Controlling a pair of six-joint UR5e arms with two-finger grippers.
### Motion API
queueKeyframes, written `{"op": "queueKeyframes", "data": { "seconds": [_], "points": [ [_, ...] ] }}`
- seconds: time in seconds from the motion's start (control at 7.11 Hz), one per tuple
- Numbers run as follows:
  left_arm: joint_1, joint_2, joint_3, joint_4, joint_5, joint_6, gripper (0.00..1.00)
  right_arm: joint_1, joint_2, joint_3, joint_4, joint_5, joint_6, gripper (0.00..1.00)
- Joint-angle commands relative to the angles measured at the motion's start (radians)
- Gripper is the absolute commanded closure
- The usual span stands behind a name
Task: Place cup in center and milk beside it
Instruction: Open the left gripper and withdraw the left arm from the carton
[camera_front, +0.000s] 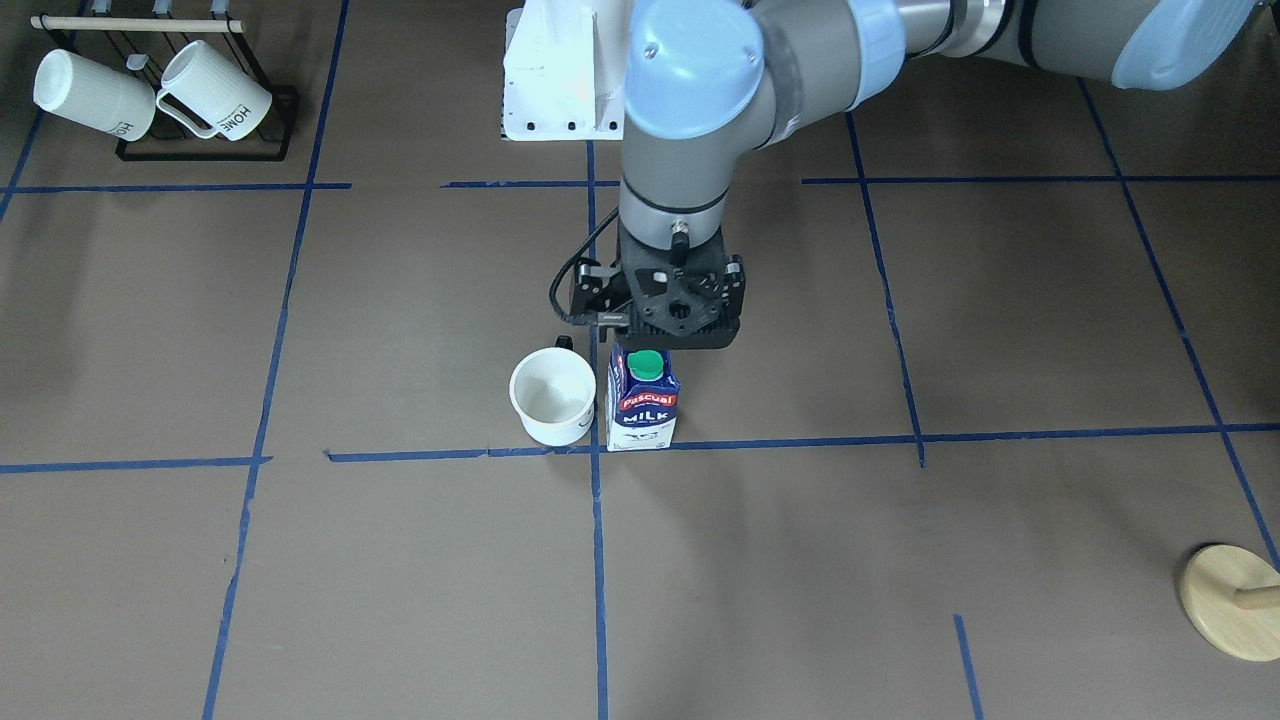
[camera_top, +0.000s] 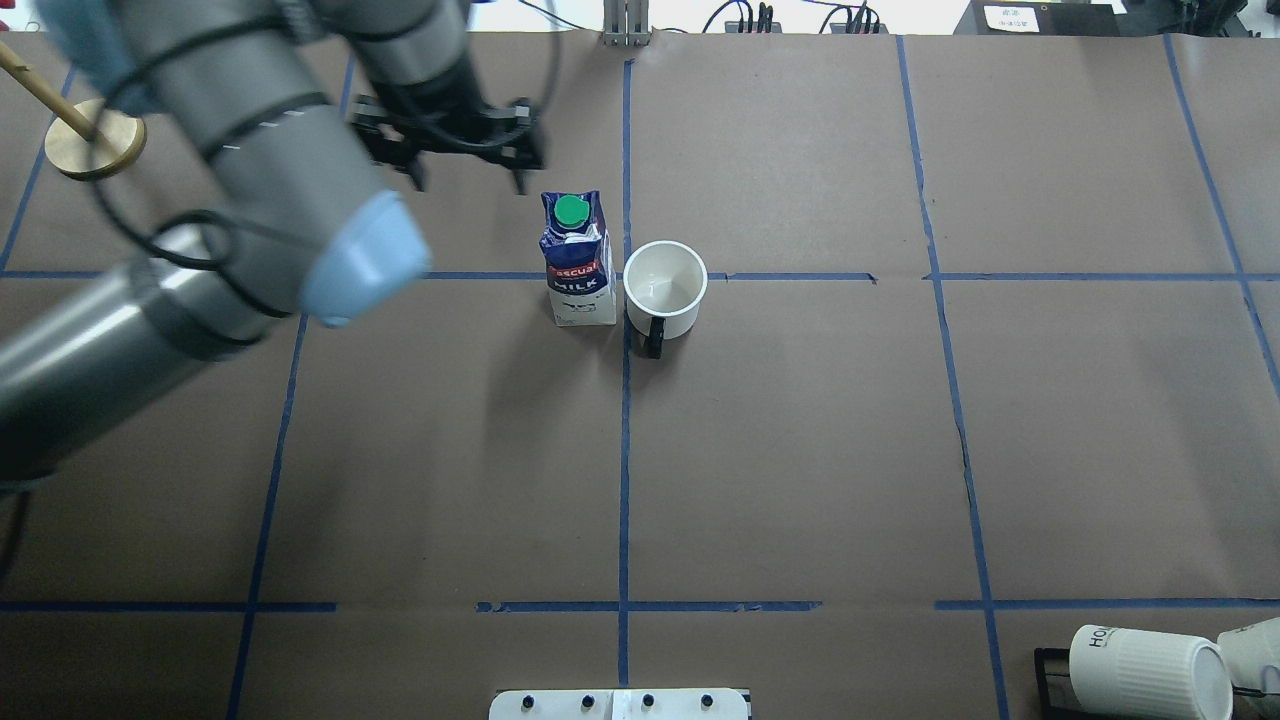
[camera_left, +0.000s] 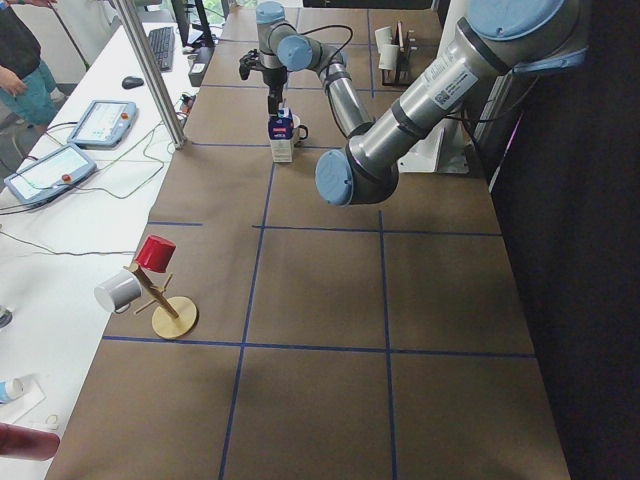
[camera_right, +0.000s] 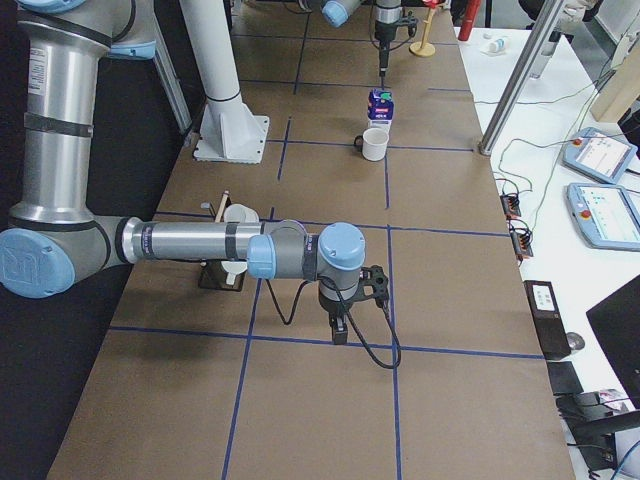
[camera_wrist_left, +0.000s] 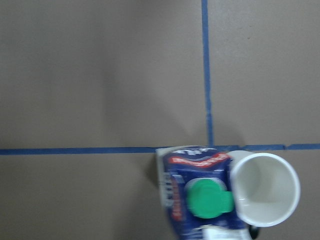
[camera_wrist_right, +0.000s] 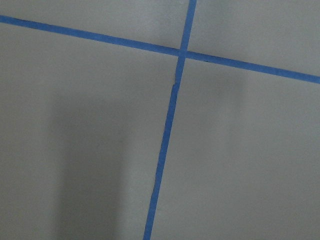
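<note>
Milk carton, upright just beside the cup at the tape crossing: probably light, crushable paperboard, best pinched across its flat side walls below the gable by the left gripper hovering above, fingers spread and empty.

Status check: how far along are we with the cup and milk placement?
Done, by the look of it: the cup stands upright at the tape crossing, and the milk stands upright close beside it. In hand: nothing; the left gripper hangs open above the milk, apparently clear of it. Left: only to pull that arm away. The right gripper sits far from both.
</note>
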Motion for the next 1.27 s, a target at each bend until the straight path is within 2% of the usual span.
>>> {"op": "queueKeyframes", "data": {
  "seconds": [0.0,0.14,0.42,0.56,0.84,1.12],
  "points": [
    [-0.185,0.263,-0.141,0.014,-0.085,0.359,0.00,0.000,-0.002,-0.003,0.000,-0.002,-0.002,0.00],
    [-0.266,0.372,-0.146,0.011,-0.140,0.528,0.00,0.000,-0.008,-0.003,0.000,-0.002,-0.001,0.00],
    [-0.427,0.580,-0.145,0.001,-0.169,0.805,0.00,0.000,-0.008,-0.003,0.000,-0.004,0.002,0.00],
    [-0.494,0.666,-0.143,0.002,-0.169,0.877,0.00,0.000,-0.005,-0.002,0.000,-0.002,0.035,0.00],
    [-0.592,0.837,-0.126,-0.028,-0.170,0.896,0.00,0.000,-0.003,0.000,-0.002,0.001,0.063,0.00],
    [-0.600,0.947,-0.122,-0.136,-0.170,0.971,0.00,0.000,-0.003,-0.002,0.000,0.001,0.063,0.00]
  ]
}}
